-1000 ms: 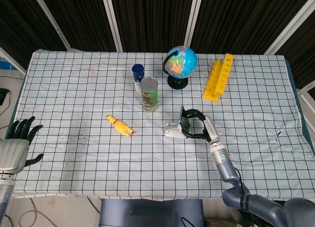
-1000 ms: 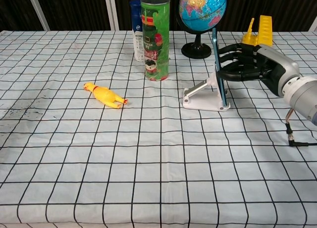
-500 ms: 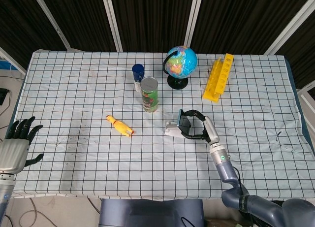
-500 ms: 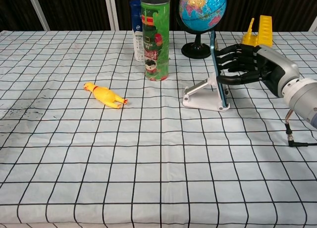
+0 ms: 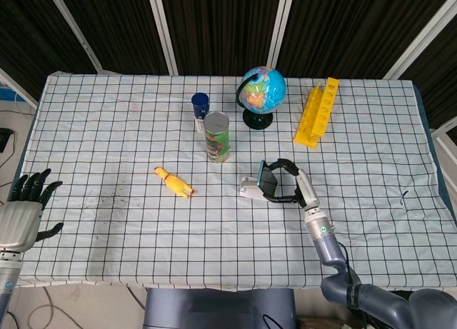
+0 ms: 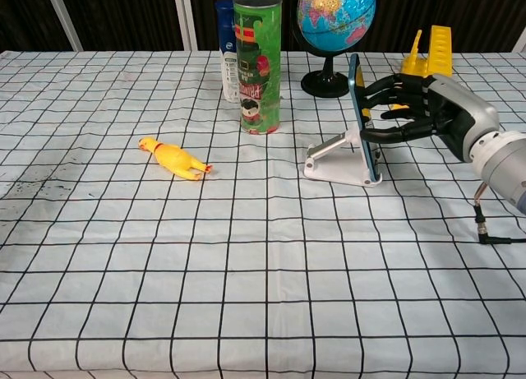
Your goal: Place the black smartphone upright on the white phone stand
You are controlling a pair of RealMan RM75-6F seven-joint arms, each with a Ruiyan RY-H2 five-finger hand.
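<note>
Phone sits on the stand, globe behind it, can to the left, toy chicken further left.

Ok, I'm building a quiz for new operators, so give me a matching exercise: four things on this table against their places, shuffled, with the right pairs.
Things:
1. black smartphone
2. rubber chicken
3. green can
4. yellow rack

Places:
A. lying flat, alone on the cloth left of the stand
B. behind the right hand, beside the globe
C. on the white phone stand, fingers of the right hand on it
D. standing just in front of the blue-capped bottle

Pairs: 1-C, 2-A, 3-D, 4-B
</note>
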